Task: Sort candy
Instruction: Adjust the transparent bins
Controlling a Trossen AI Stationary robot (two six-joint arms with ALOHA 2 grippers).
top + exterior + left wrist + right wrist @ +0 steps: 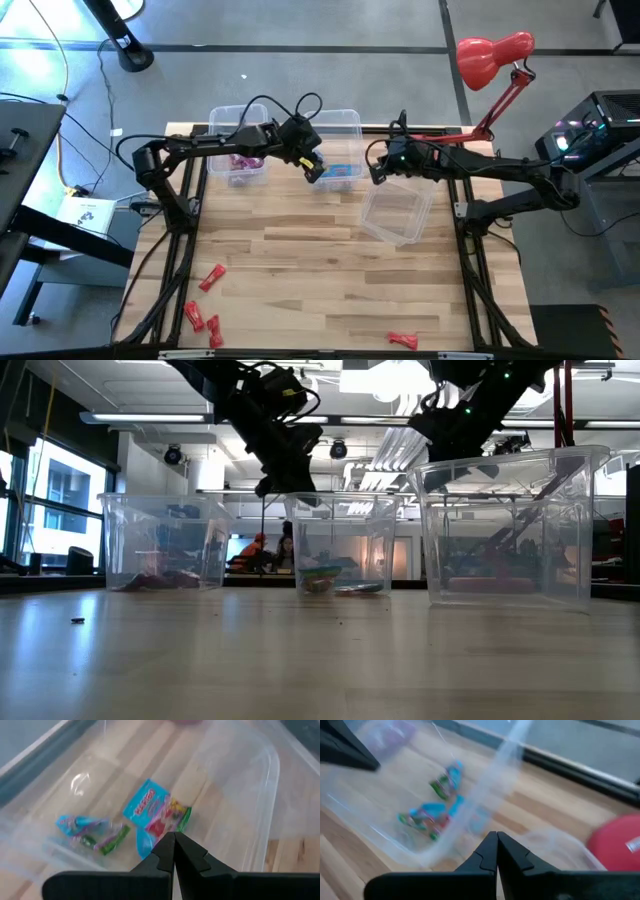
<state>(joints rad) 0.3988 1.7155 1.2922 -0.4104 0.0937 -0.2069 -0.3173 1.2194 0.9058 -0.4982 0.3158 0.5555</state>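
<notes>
Candy part-sorted: blue packets binned, red twists loose on the worktop

I judge the red candy (211, 277) light, crinkly and slippery, best nipped across the wrapped middle; four lie well apart from the middle bin (345, 122), long axes pointing every way. Blue packets (150, 810) lie flat inside that bin. My left pincer (173, 851) hovers above it, pressed together, empty; right pincer (497, 851) beside it, likewise closed
</notes>
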